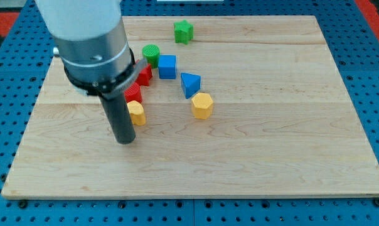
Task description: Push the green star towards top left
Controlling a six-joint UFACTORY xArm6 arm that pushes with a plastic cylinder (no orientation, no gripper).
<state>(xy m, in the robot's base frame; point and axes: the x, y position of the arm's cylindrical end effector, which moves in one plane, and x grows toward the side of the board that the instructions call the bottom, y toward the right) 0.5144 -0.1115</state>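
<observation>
Looking across the wooden board [290, 157], your tip [125, 141] has no jaws to open or close and sits just beside the yellow block [136, 113]. Between it and the distant green star [183, 31] near the top edge crowd the red blocks [138, 85] and green cylinder [151, 54]; go straight and you'll likely scatter them.

Bright, even light falls from above, so the wooden board [252, 125] looks pale and almost free of glare. Shadows are soft and short, hugging each block. The grey arm housing [89, 37] near the lens is slightly blurred, with a mild sheen. Colours are saturated; edges show little distortion.
</observation>
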